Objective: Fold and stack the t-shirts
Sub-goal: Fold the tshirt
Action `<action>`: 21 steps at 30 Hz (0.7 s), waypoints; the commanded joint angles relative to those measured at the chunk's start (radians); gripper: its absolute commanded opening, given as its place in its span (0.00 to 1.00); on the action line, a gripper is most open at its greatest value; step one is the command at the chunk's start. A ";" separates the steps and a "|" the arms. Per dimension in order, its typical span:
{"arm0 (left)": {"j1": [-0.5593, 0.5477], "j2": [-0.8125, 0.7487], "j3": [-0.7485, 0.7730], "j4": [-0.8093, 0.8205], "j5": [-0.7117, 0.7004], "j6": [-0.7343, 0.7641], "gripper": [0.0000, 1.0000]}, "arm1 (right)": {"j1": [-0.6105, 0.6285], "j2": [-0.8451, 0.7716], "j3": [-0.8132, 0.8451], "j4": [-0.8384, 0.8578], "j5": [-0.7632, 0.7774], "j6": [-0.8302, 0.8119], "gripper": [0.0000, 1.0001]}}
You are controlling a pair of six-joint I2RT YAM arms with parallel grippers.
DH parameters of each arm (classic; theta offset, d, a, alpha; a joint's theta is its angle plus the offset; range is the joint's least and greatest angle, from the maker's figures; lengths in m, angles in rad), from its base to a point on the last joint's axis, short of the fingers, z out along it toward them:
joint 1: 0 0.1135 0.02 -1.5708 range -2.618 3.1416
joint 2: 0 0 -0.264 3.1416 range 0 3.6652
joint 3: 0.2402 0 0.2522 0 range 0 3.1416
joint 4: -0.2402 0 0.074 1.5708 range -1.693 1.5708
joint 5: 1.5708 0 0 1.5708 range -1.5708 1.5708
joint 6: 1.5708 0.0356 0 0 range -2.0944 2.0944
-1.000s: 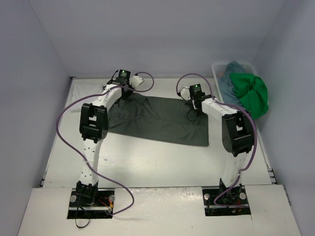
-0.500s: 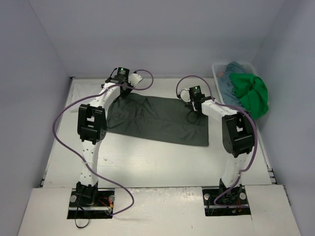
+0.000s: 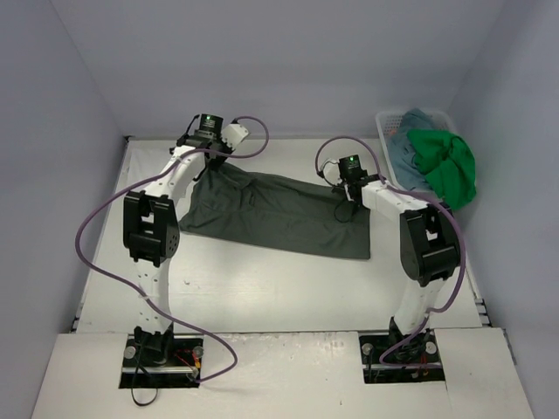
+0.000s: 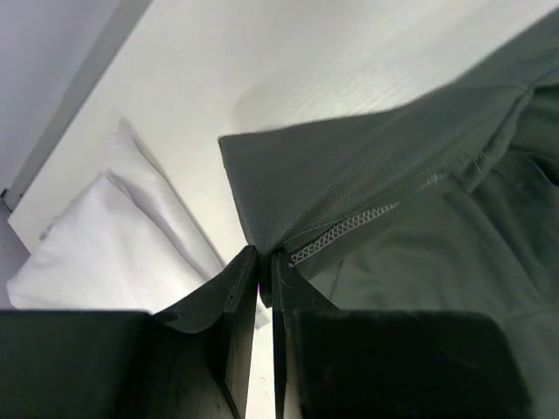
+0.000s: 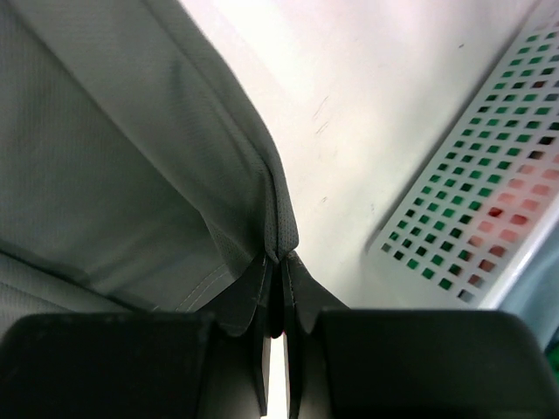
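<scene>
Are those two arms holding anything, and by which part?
Both hold the dark grey-green t-shirt: the left tool pinches a stitched hem corner at its far left, the right tool a folded edge at its far right.

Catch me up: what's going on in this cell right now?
Both arms are working the dark grey-green t-shirt, which lies spread on the table. The left gripper is shut on its far left corner, the right gripper on its far right edge, and both pinched parts are lifted off the surface. A white cloth lies on the table beside the left gripper. The bright green shirt and teal-blue shirt sit in the mesh basket at the right, not yet folded.
</scene>
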 commanded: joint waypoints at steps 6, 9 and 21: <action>0.013 -0.149 -0.088 -0.010 0.030 0.004 0.07 | 0.011 -0.093 -0.023 0.014 0.049 -0.050 0.00; 0.016 -0.179 -0.117 -0.024 0.038 0.007 0.07 | 0.011 -0.091 -0.024 0.014 0.055 -0.056 0.00; 0.031 -0.259 -0.172 -0.059 0.078 0.005 0.07 | 0.012 -0.103 -0.055 0.015 0.074 -0.073 0.00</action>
